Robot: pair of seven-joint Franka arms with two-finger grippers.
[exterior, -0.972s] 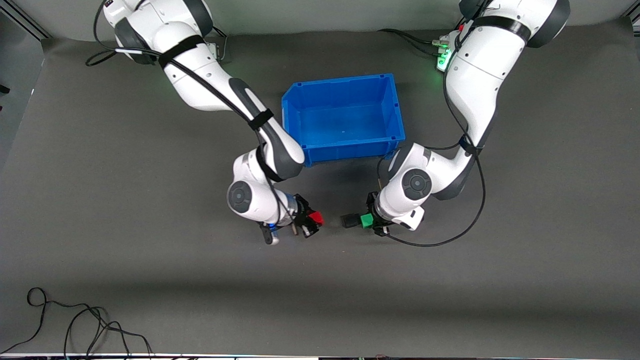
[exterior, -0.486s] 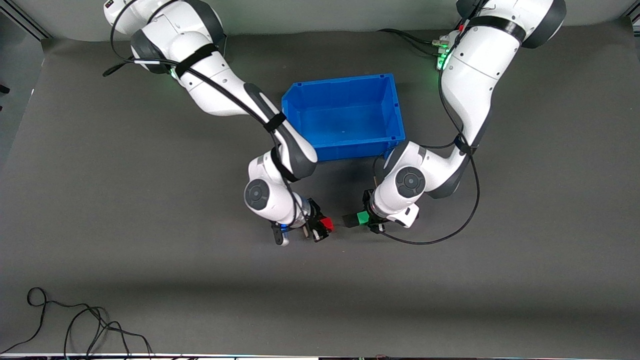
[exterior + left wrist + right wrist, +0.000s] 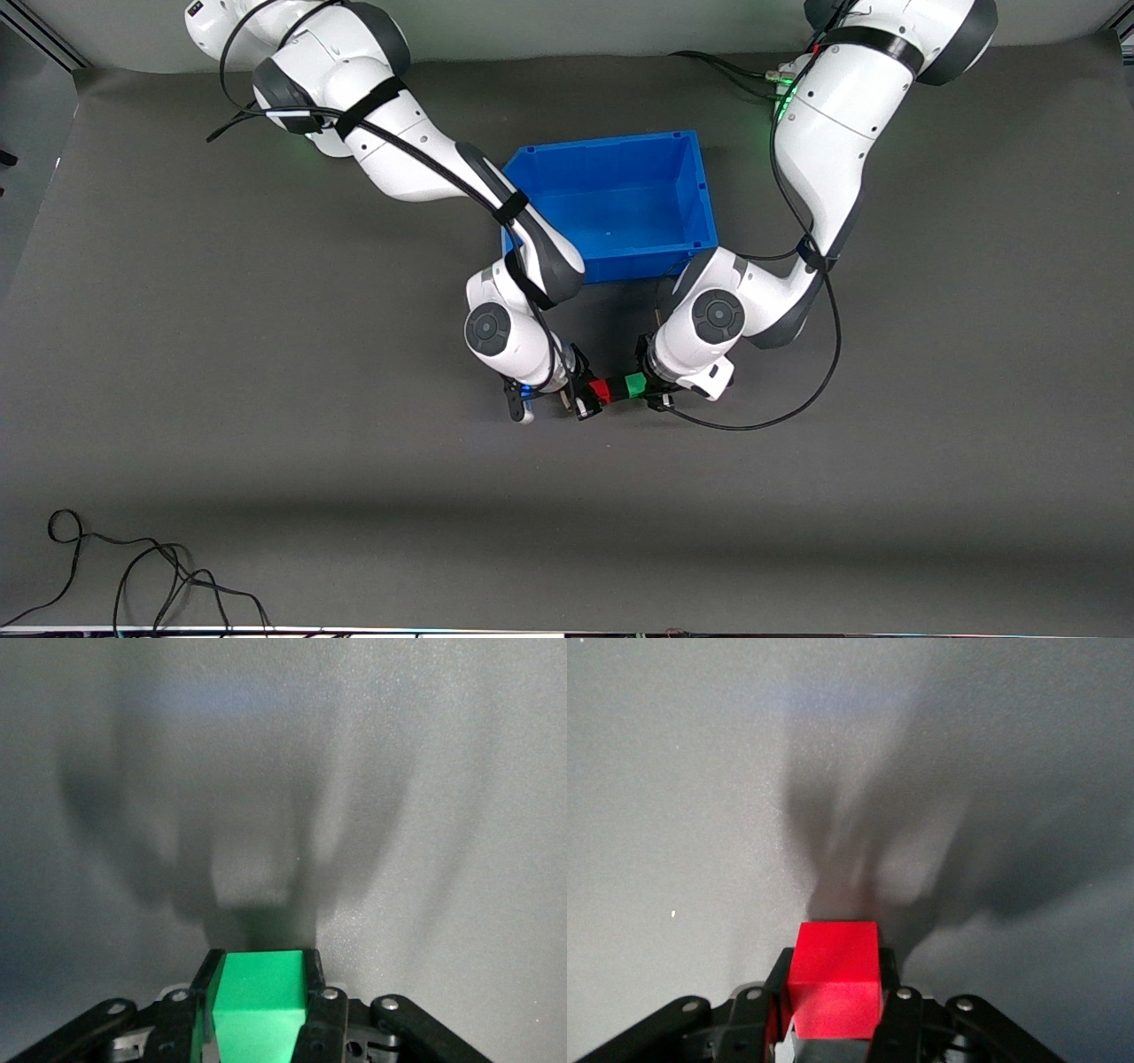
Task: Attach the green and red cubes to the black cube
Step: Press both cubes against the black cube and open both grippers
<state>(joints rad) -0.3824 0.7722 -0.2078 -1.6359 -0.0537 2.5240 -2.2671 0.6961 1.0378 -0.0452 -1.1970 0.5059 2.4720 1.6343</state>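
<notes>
Where the front view shows the two arms meeting low over the table, nearer the front camera than the blue bin, the wrist views show mainly each arm's own load. In the front view the red cube and the green cube sit in a short row, with the black cube as a thin dark sliver between them; whether all three faces touch cannot be told. The right wrist view shows the right gripper clamped on the red cube, one finger against each side, grey mat and shadow ahead. The left wrist view shows the left gripper pinching the green cube likewise, over the same mat. The right wrist view shows a strip of the black cube below the red one; neither wrist view shows the other arm.

The row lies near the bin's nearer wall but apart from it, a dark strip of mat between. Toward the front camera the mat is wide, out to a loose cable at the table's near edge at the right arm's end.
</notes>
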